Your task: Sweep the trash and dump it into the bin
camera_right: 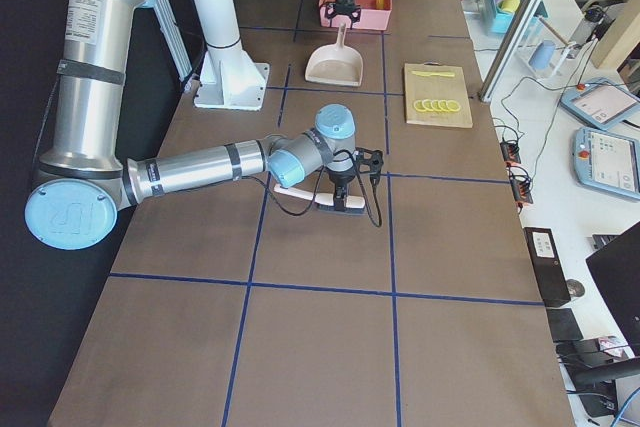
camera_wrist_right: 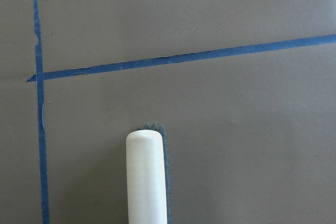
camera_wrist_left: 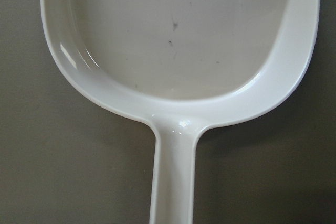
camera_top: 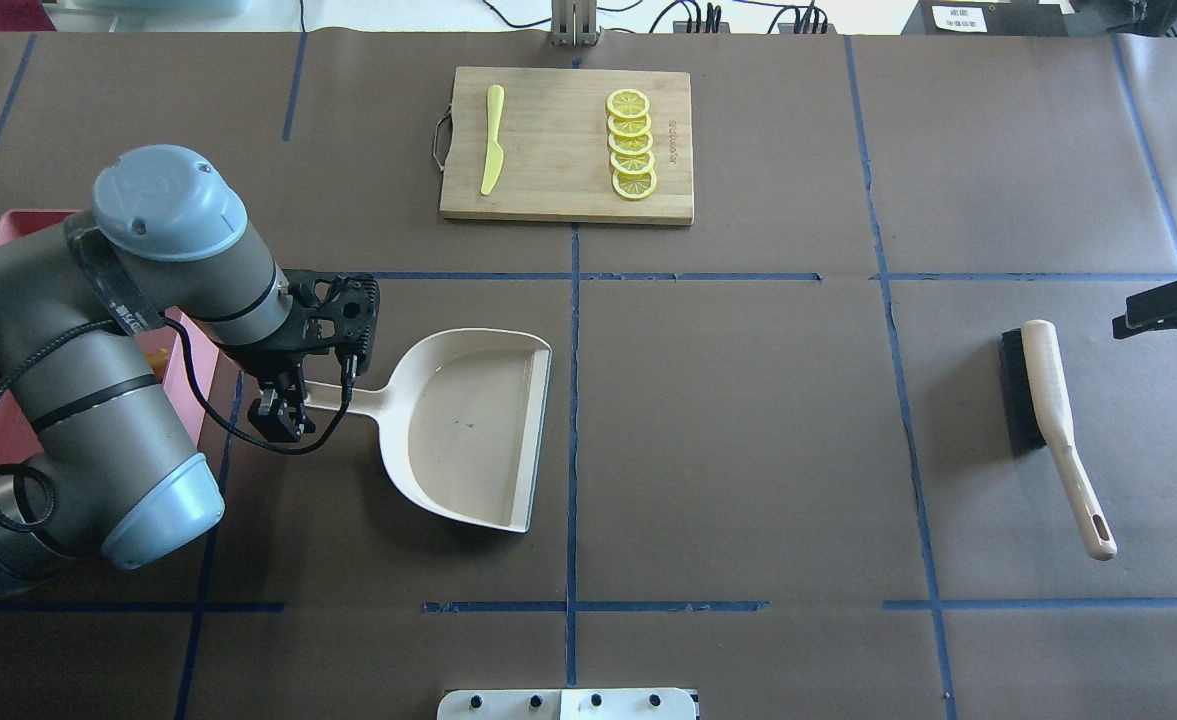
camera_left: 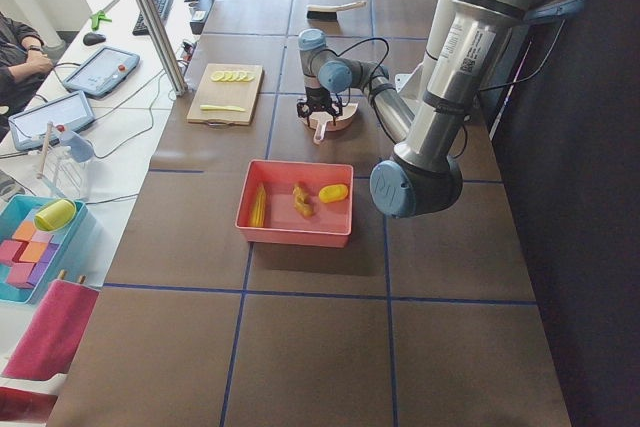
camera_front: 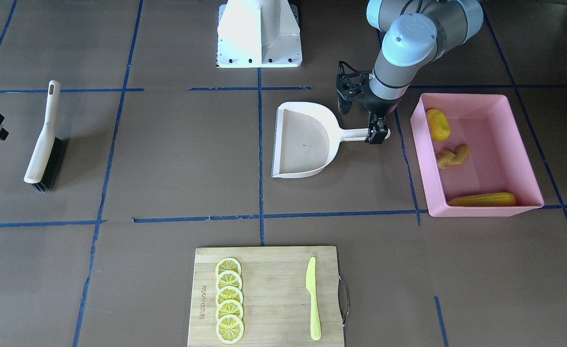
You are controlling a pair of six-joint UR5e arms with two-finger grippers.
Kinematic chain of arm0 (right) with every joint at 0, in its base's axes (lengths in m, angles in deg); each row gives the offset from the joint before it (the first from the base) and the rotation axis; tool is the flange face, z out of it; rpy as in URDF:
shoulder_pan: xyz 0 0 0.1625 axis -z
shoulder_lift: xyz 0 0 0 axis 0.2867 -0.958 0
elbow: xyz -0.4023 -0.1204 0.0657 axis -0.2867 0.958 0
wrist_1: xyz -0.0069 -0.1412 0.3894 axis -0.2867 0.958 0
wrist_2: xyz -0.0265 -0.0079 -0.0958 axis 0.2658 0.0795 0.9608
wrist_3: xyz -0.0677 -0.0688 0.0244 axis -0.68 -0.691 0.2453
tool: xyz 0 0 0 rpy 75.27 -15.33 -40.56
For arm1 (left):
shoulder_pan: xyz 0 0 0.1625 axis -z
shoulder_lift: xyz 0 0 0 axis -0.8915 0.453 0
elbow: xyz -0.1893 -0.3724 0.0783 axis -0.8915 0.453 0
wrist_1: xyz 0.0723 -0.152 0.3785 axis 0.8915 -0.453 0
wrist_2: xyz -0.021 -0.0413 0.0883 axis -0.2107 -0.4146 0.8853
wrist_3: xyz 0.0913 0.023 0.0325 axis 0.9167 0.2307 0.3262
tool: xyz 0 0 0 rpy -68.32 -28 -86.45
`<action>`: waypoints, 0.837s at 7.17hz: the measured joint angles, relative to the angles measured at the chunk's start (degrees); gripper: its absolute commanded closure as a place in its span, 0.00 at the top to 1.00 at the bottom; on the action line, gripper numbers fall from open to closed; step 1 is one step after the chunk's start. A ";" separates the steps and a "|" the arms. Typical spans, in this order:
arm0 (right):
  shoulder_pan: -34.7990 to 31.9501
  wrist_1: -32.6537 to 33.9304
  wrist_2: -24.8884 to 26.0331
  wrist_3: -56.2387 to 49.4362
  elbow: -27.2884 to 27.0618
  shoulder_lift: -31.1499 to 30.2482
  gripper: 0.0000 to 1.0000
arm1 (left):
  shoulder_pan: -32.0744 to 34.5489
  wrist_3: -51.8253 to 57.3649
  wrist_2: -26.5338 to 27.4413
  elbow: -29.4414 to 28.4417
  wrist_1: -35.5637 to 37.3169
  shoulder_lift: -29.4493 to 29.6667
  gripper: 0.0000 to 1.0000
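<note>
Your corn cob (camera_front: 481, 199), oval lump (camera_front: 438, 124) and ginger root (camera_front: 453, 156) all lie in the bin (camera_front: 464, 95), three o'clock from the empty dustpan (camera_front: 302, 142). The left gripper (camera_front: 377, 132) sits at its handle, but I cannot tell if it grips. Sweeping and dumping look done.

I see the tabletop (camera_top: 748, 450) steeply from behind and from across, both views sharing the dustpan (camera_front: 302, 144). Side cameras look along it; wrist cameras sit close.
</note>
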 measured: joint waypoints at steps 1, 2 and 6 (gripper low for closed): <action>0.00 0.00 0.00 0.00 0.00 0.05 1.00 | 2.24 -0.10 -0.01 0.60 0.03 -0.17 1.00; 0.00 0.00 0.00 0.00 -0.04 0.09 1.00 | 4.68 -0.51 -0.03 0.89 0.13 -0.72 1.00; -1.76 0.40 -0.16 -0.45 0.16 1.90 1.00 | 17.96 -11.71 -0.12 -0.53 4.20 -2.43 1.00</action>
